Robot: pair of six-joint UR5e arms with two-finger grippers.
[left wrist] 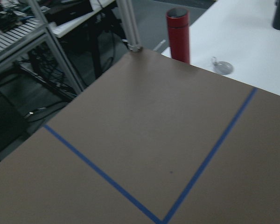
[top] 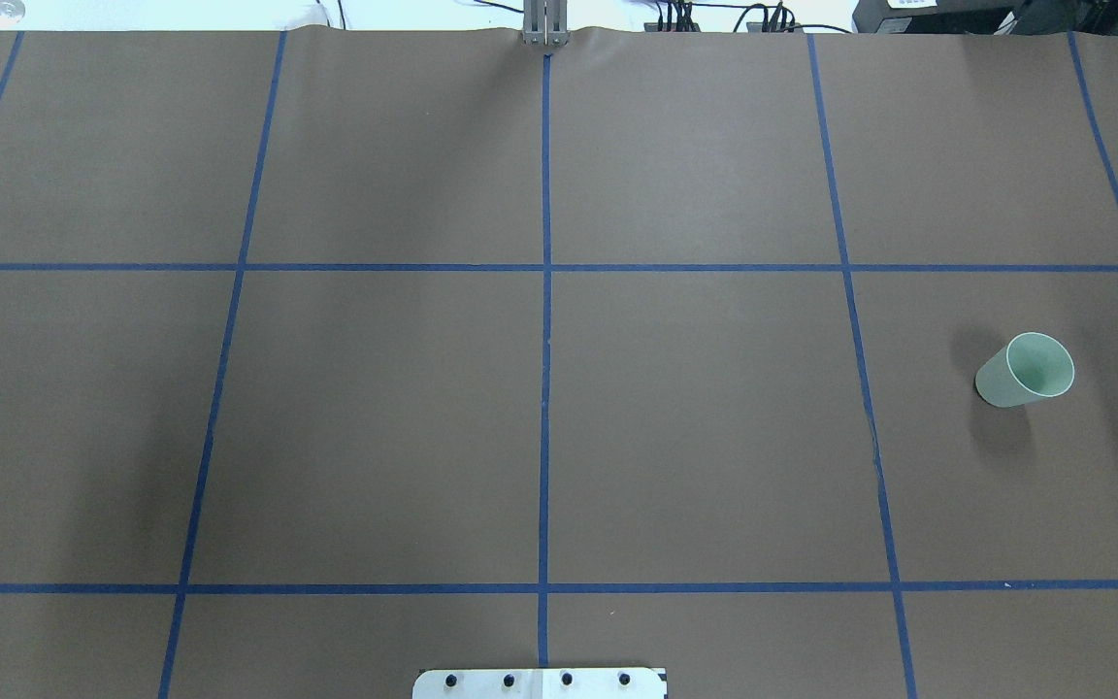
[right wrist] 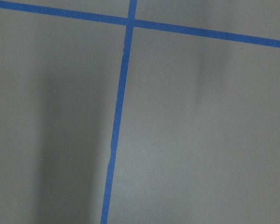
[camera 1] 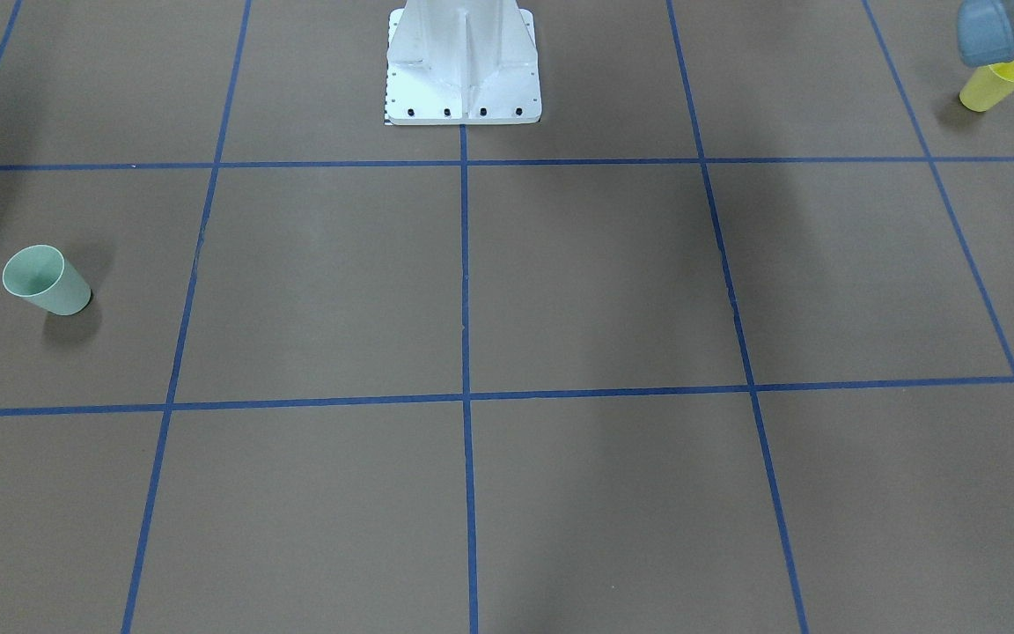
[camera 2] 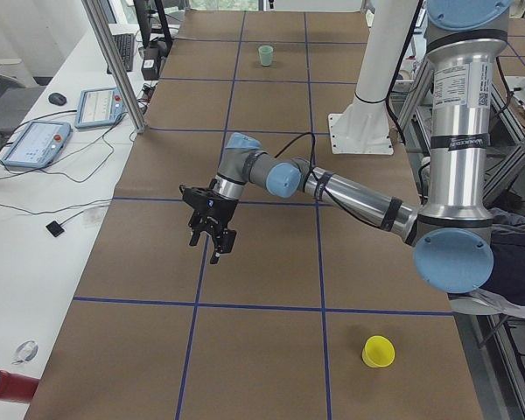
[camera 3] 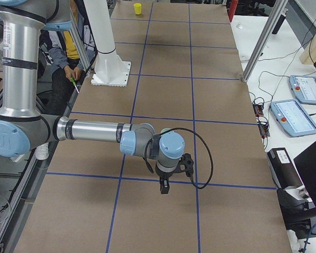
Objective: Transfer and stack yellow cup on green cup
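Cups at opposite ends of the brown table [top: 375, 417], well apart: yellow cup [camera 2: 378, 352] upright near the robot's left end, close to the robot's edge, partly under a grey arm joint [camera 1: 1004, 31] in the front view; green cup [top: 1023, 371] upright near the right end. Over bare table, left gripper [camera 2: 206, 245] tilted; right gripper [camera 3: 165, 185] hanging fingers-down, by a blue tape line [camera 3: 142, 179]. The left gripper's fingers stand wide open; cannot tell how wide the fingers of the right gripper stand.

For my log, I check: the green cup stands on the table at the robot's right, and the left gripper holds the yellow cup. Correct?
Not quite. The yellow cup stands on the table, apart from the left gripper; the exterior left view shows it. The green cup is as you say.
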